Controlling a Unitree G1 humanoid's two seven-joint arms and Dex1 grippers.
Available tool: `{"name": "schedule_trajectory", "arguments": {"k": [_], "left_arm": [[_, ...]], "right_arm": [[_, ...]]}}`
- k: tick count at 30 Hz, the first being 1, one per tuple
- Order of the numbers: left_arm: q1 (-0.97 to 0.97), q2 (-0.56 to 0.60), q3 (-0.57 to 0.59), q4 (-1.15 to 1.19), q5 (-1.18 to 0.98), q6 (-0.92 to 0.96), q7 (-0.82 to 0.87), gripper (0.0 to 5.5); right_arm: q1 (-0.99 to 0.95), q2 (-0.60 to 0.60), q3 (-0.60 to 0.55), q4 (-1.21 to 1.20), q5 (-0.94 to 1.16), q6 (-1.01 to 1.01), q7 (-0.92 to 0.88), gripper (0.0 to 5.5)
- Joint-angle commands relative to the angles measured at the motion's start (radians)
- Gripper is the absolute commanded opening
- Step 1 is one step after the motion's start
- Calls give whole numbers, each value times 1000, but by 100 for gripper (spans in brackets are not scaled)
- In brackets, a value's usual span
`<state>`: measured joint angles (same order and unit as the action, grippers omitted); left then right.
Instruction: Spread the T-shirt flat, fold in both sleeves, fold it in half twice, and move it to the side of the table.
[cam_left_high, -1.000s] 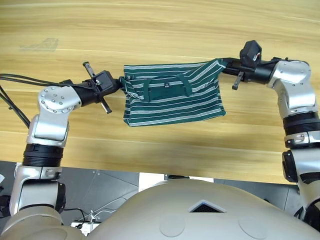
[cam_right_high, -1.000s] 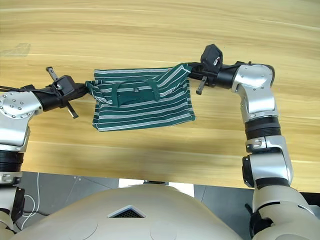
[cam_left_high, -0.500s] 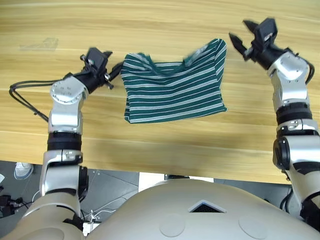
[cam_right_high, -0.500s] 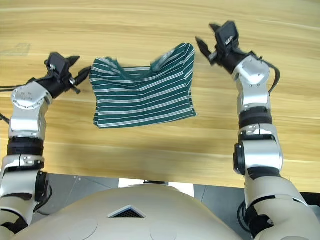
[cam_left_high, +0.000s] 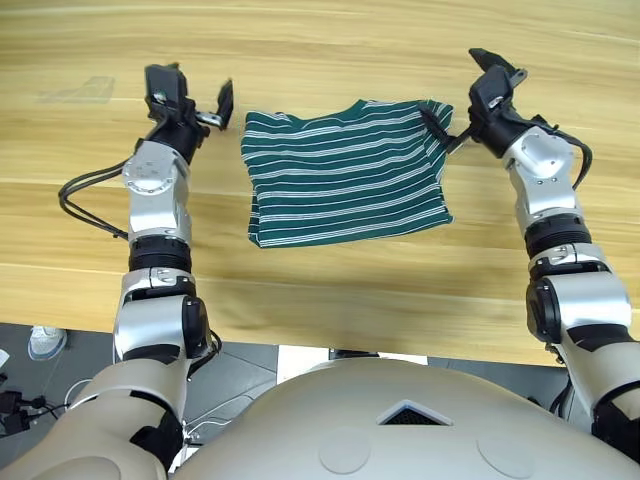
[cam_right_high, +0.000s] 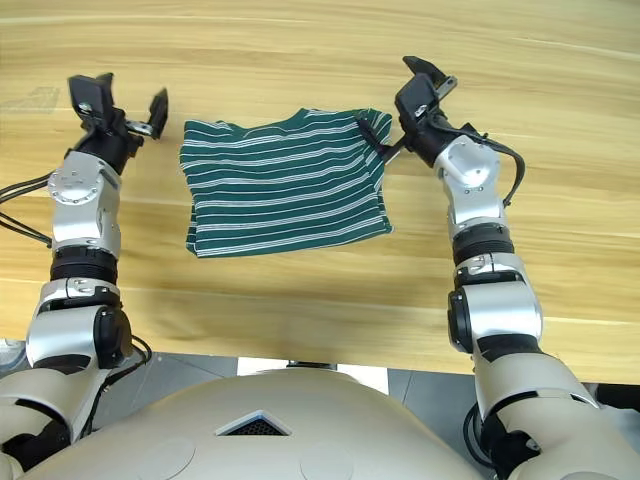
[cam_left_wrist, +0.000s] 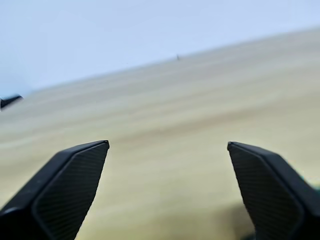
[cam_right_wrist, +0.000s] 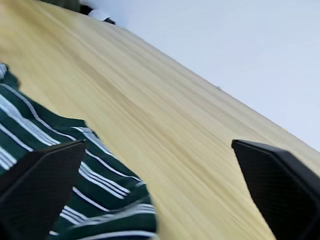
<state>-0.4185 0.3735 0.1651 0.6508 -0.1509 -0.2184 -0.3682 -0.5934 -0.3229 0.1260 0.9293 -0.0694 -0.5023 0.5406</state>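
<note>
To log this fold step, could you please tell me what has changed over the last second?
Both tools let go of the far corners of the T-shirt, which settled flat and folded on the table. The left tool opened and swung away to the shirt's left. The right tool opened, lifted off, then came back beside the far right corner. The shirt's near edge stayed in place.

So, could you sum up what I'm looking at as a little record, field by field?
Surface: wooden table
Item: green striped T-shirt, folded into a rough rectangle, lying flat
Left gripper: open, beside the shirt's far left corner, apart from it
Right gripper: open, at the shirt's far right corner; contact unclear
Stage: shirt not yet moved to the table's side
</note>
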Motion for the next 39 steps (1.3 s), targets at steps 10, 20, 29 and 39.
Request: {"name": "schedule_trajectory", "arguments": {"k": [10,20,29,39], "left_arm": [[153,-53,37,-604,-89,187,94,438],[253,-84,24,-732,-78,258,122,438],[250,-113,-4,-760,-79,280,126,438],[282,-128,6,-789,-95,297,118,438]], "right_arm": [[-313,-95,519,416,-679,216,-253,537],[-194,-382,497,315,-576,-51,144,537],[295,-583,597,-995,223,206,686,537],[411,-600,491,-1220,291,393,719,537]]}}
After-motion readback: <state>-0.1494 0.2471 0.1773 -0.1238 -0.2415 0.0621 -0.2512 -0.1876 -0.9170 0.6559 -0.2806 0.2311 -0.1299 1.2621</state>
